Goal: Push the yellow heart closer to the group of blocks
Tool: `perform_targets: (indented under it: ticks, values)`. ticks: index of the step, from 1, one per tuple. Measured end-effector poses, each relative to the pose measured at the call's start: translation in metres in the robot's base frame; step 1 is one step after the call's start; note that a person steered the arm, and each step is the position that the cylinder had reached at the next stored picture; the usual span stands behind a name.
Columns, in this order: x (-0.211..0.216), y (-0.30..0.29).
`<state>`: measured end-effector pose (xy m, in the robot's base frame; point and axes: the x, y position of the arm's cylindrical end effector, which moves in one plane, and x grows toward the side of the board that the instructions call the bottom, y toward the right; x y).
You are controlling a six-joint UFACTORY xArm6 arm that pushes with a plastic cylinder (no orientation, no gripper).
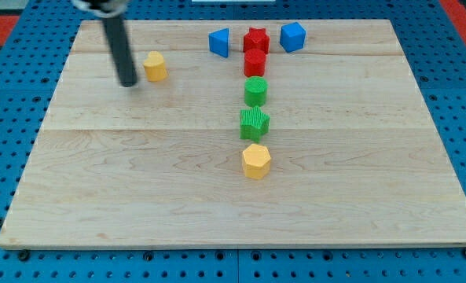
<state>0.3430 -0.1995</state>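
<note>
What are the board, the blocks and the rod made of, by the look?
Board: pale wood, matt, visible grain and plank seams. Blocks, e.g. yellow heart and green star: probably painted wood or plastic, solid saturated colour, slight sheen; cannot tell which. Rod: dark, smooth, possibly metal or plastic; my tip sits just left of the heart.

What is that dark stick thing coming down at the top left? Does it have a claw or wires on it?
No pincer at all: it is a plain, straight, round rod, black with a slight sheen, the same thickness all the way down. My tip is simply its blunt lower end. At the view's top the rod joins a paler, greyish fitting, mostly cut off by the frame. No cables, markings or labels show on it.
</note>
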Motion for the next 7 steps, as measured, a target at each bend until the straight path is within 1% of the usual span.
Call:
perform_targets:
  ticks: [1, 2, 3, 4, 5, 6, 7]
  values:
    - [-0.045, 0.023]
    - [-0.017, 0.1]
    - [0.024, 0.155]
    - [-0.007, 0.13]
    - [-0.083, 0.121]
    - [-0.117, 0.112]
    - [-0.149, 0.168]
